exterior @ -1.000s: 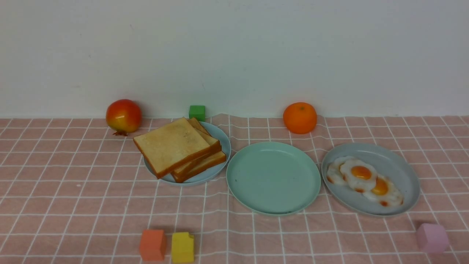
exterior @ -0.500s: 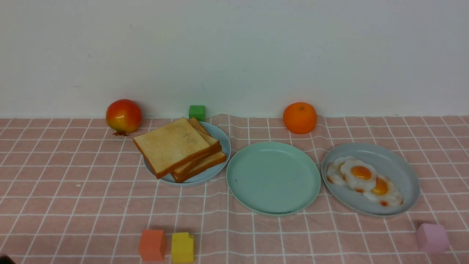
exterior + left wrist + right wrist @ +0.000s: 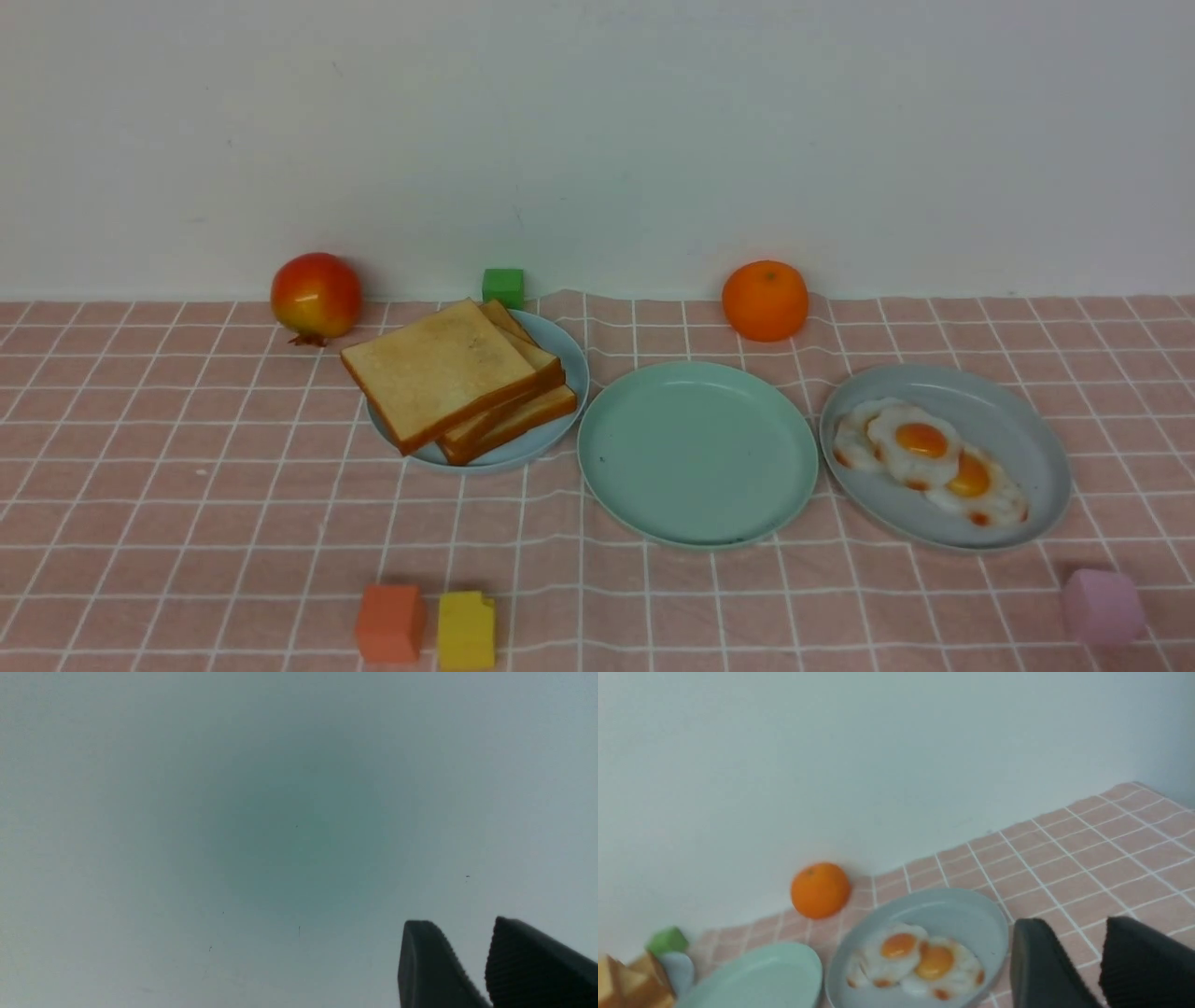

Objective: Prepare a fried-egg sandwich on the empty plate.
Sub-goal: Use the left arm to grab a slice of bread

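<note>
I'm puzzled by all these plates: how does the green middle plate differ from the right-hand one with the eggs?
The mint-green plate is bare; the blue-grey plate holds overlapping fried eggs. The mint-green plate is greener, the blue-grey plate duller and greyer. The mint-green plate sits centre, the blue-grey plate to its right. Both are round, low-rimmed.

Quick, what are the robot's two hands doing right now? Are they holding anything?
Left hand: a little open, holding nothing.
Right hand: a little open, holding nothing.
</note>
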